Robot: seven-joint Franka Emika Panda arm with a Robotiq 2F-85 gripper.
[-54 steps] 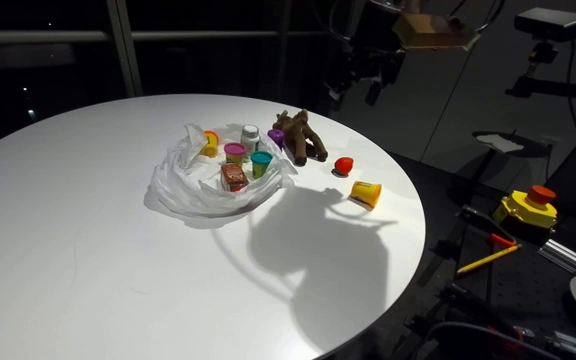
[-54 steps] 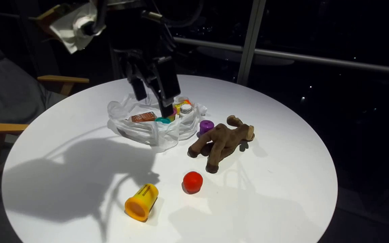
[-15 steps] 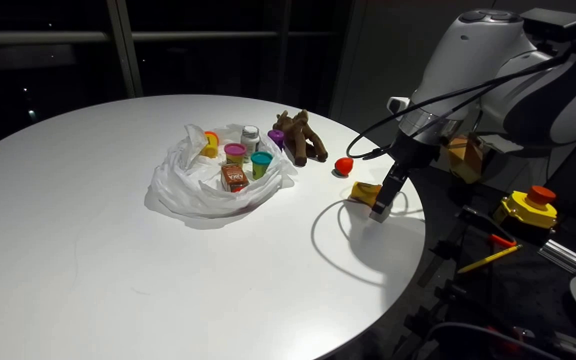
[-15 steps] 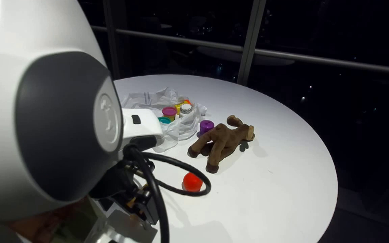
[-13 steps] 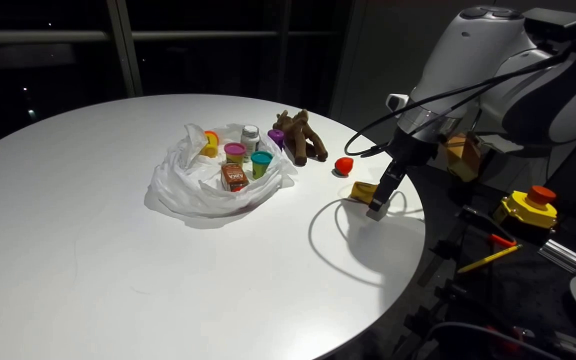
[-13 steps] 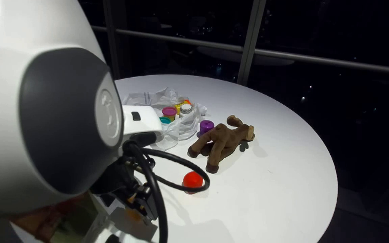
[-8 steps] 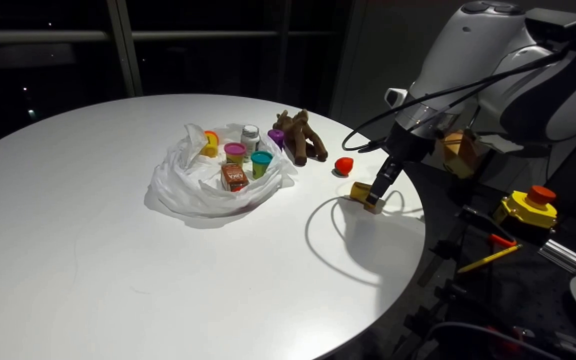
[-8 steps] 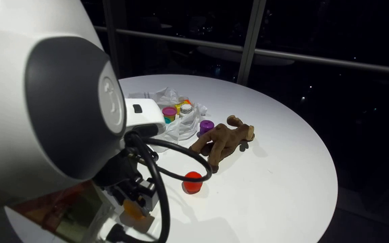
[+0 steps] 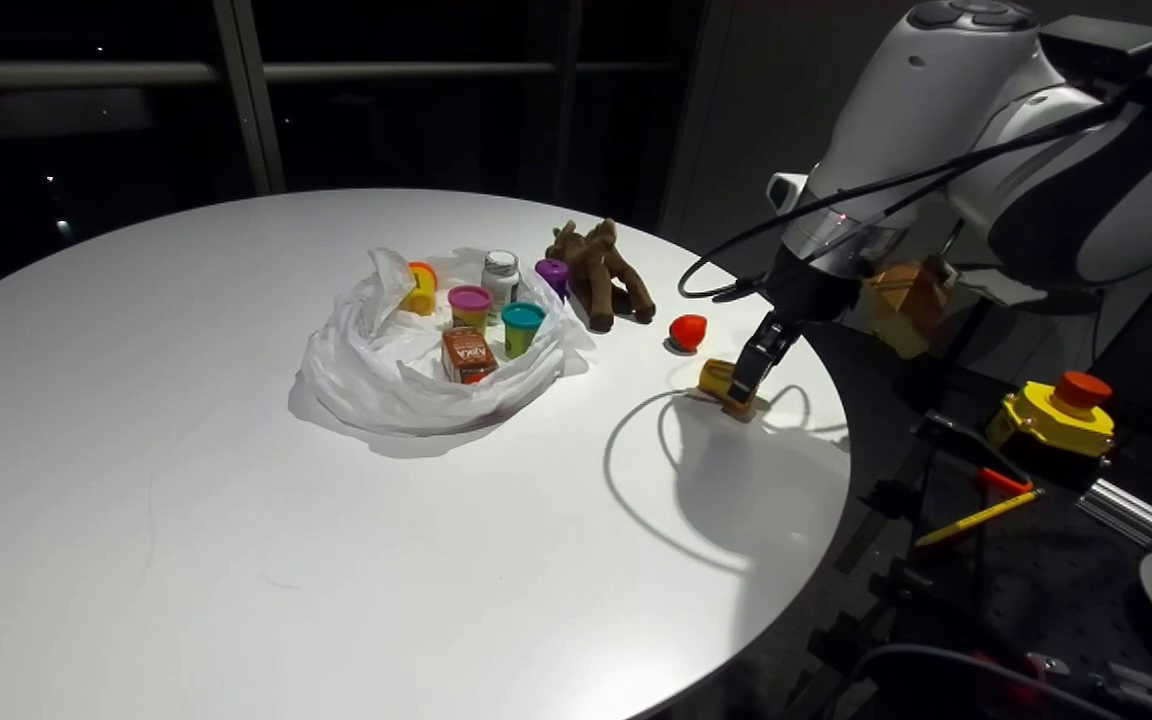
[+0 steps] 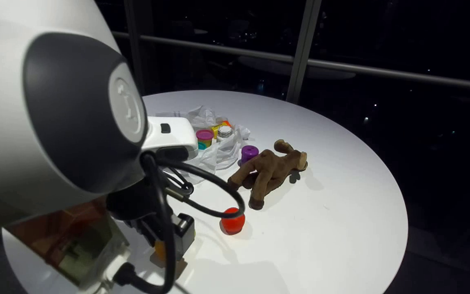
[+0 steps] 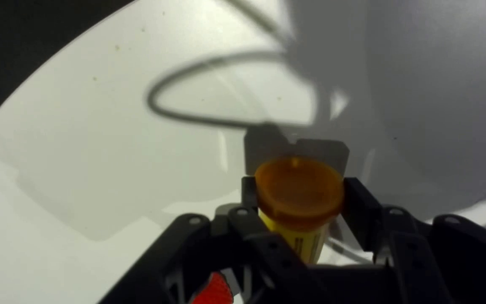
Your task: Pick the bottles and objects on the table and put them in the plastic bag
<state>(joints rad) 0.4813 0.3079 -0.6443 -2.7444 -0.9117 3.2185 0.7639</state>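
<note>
Picking near the rim of the round white table [image 9: 266, 540], well apart from the plastic bag [image 9: 376, 400]; pinching, with gripper [image 11: 300, 196] part-closed, the tipped yellow tub [image 11: 295, 237], seemingly by its orange lid [image 11: 298, 190]. Next: lift, carry, release above the bag.

Bag [image 9: 376, 398]: crinkled plastic film. Table [image 9: 236, 510]: smooth, glossy (sheen near edge). Plush animal [image 10: 267, 165]: matt, clothlike.
</note>
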